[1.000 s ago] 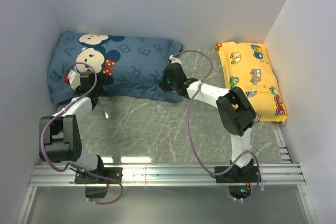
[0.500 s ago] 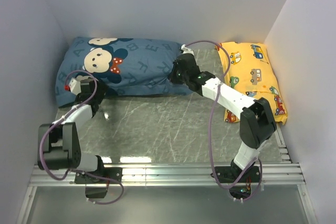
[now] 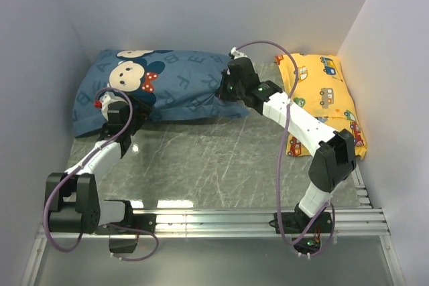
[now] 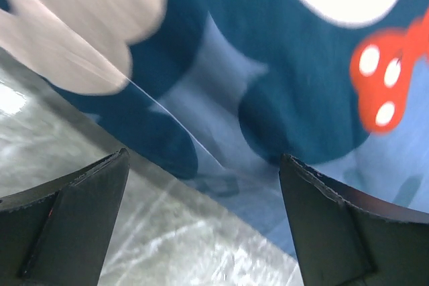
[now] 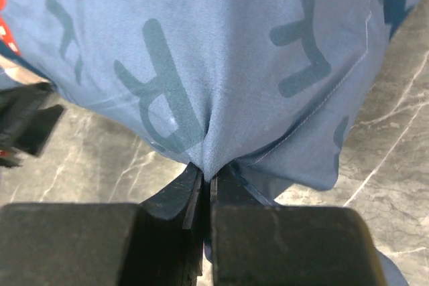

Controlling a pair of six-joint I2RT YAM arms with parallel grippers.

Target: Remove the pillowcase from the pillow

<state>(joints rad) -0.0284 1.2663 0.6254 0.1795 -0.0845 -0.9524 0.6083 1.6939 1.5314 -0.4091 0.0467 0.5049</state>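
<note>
Your right gripper (image 5: 206, 177) clamps the pillowcase (image 3: 181, 88) at its right end; your left gripper (image 4: 204, 157), jaws apart, faces its near left edge.

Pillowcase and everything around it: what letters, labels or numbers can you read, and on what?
"R": printed on the pillowcase, right wrist view.
"A", "B": loose capitals on its left end, top view.
Other printed letters: too skewed or blurred to read.
Yellow pillow: car pictures only, no readable text.
</note>
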